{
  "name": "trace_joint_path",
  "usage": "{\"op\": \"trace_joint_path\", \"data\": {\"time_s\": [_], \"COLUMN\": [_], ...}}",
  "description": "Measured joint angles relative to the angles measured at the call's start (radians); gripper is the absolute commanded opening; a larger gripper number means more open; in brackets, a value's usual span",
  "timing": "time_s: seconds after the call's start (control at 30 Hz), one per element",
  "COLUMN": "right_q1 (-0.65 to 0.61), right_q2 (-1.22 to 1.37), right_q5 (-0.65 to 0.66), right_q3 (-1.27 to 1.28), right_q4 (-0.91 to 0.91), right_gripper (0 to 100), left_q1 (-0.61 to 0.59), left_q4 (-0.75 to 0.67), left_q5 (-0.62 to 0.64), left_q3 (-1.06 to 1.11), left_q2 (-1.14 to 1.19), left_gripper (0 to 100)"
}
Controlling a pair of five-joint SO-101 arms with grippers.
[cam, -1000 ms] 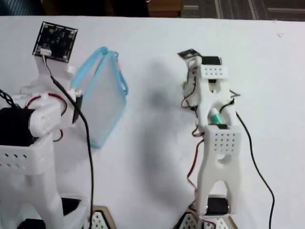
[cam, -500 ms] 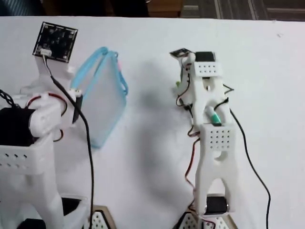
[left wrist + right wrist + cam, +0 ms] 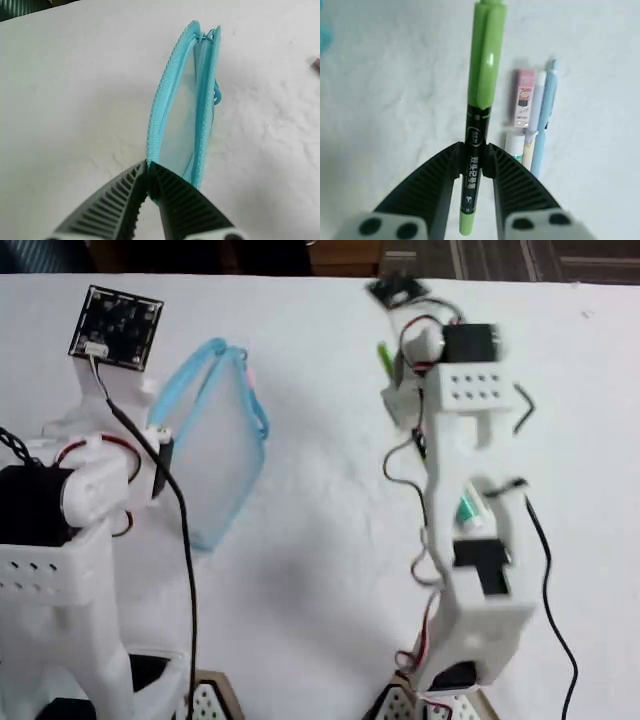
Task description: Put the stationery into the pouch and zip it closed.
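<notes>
White desk (image 3: 320,570), bearing an upright blue pouch (image 3: 215,455); pink eraser (image 3: 525,97) and light-blue pen (image 3: 546,115) lying side by side.

— What are the two arms made of?

— White plastic shells. The left arm (image 3: 60,570) carries a black motor block (image 3: 30,505), a square black circuit board (image 3: 116,327) and one long black cable (image 3: 185,540).

— And the other?

— The right arm (image 3: 455,440) has a panel dotted with small holes (image 3: 465,390), black servo blocks (image 3: 468,340), and thin red and black wires (image 3: 425,530) down its side. The left gripper (image 3: 148,175) and right gripper (image 3: 472,150) both have black fingers (image 3: 435,175), ribbed inside. The right one's white base shows round dark holes.
</notes>
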Motion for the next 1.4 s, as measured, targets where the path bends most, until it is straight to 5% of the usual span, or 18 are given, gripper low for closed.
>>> {"op": "trace_joint_path", "data": {"time_s": [0.33,0.6,0.8,1.0,1.4], "right_q1": [-0.140,-0.295,-0.437,-0.620,-0.635], "right_q2": [-0.350,-0.476,-0.621,-0.640,-0.493], "right_q5": [-0.292,-0.531,-0.589,-0.663,-0.804], "right_q3": [0.000,0.000,0.000,0.002,0.009], "right_q4": [-0.051,-0.339,-0.557,-0.592,-0.644], "right_gripper": [1.7,1.7,1.7,1.7,1.7], "left_q1": [0.000,-0.003,-0.003,-0.003,-0.003], "left_q4": [0.000,0.000,0.000,0.000,0.000], "left_q5": [0.000,0.000,0.000,0.000,0.000], "left_q3": [0.000,0.000,0.000,0.000,0.000], "left_q2": [0.000,0.000,0.000,0.000,0.000], "left_gripper": [2,2,2,2,2]}}
